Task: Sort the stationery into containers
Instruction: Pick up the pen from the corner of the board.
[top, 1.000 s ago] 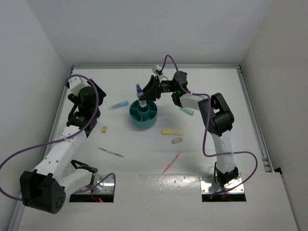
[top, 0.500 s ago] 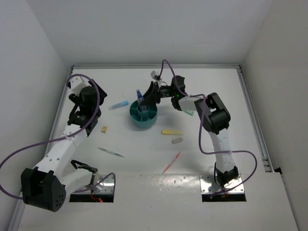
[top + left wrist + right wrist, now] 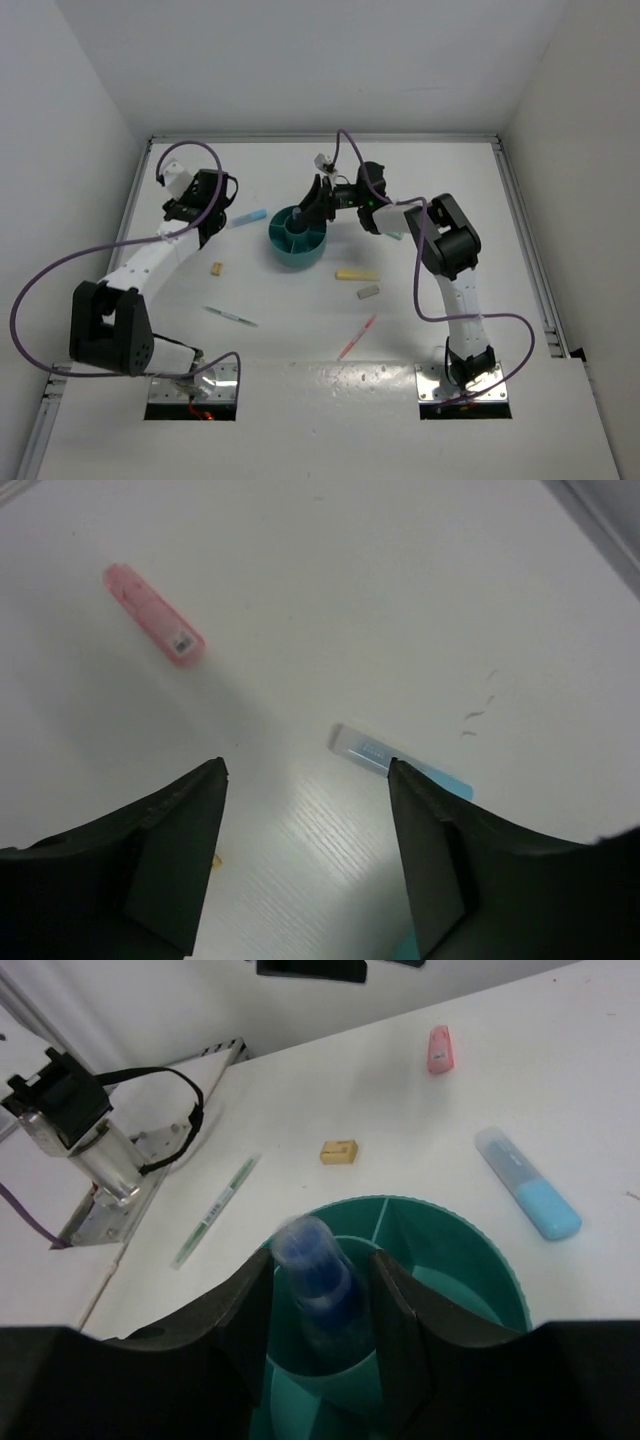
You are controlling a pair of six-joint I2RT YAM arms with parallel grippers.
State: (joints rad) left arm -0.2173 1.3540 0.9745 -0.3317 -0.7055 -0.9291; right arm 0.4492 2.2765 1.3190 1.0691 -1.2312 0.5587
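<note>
1. The right gripper's (image 3: 322, 1262) jaws flank the clear blue-capped bottle (image 3: 312, 1256), which stands in a compartment of the round teal plastic tub (image 3: 298, 257) toward the far edge of the table (image 3: 450, 330). Gripping or not, I cannot tell.
2. The left gripper's (image 3: 305, 770) jaws stand wide and empty just beside the light-blue stick (image 3: 247, 216).
3. Risk: a dragging finger could tip the bottle out.

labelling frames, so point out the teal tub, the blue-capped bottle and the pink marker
teal tub (image 3: 450, 1250), right wrist view, inner right wall
blue-capped bottle (image 3: 310, 1255), right wrist view, blue cap
pink marker (image 3: 152, 615), left wrist view, middle of body
</note>
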